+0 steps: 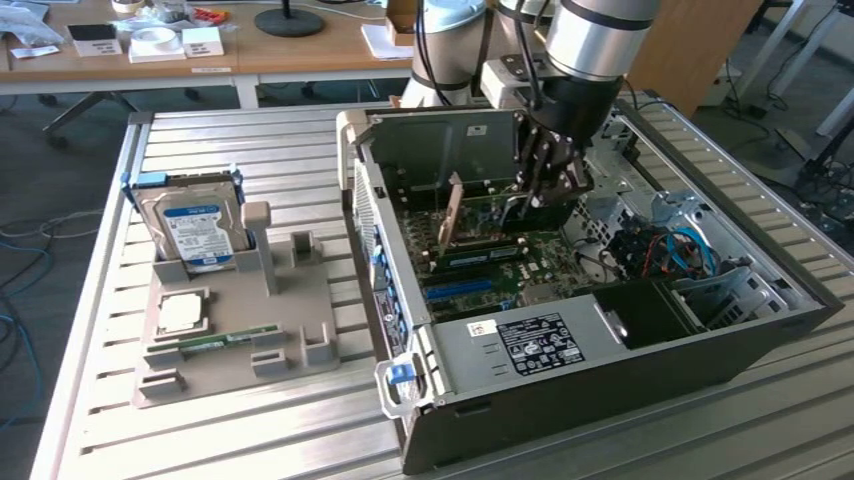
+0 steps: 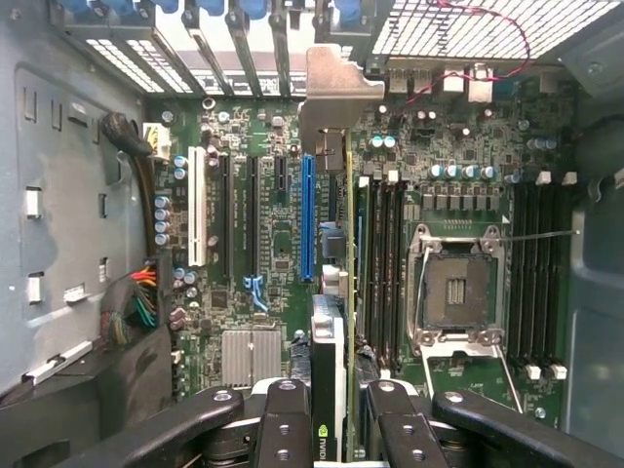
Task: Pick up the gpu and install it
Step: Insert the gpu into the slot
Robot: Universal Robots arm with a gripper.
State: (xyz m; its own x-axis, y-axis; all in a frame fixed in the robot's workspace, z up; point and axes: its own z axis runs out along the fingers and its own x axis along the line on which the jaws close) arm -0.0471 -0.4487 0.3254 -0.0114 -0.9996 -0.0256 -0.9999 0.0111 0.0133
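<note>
The end effector [image 2: 331, 417] is grasping the gpu [image 2: 329, 361] edge-on. It is holding it over the motherboard [image 2: 263, 244] inside the computer case [image 1: 601, 370].

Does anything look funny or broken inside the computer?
Nothing looks spilled or broken. One odd bit: the square processor socket on the motherboard is empty, and a chip lies on the grey holder outside the case. The gripper holds the gpu straight upright.
</note>
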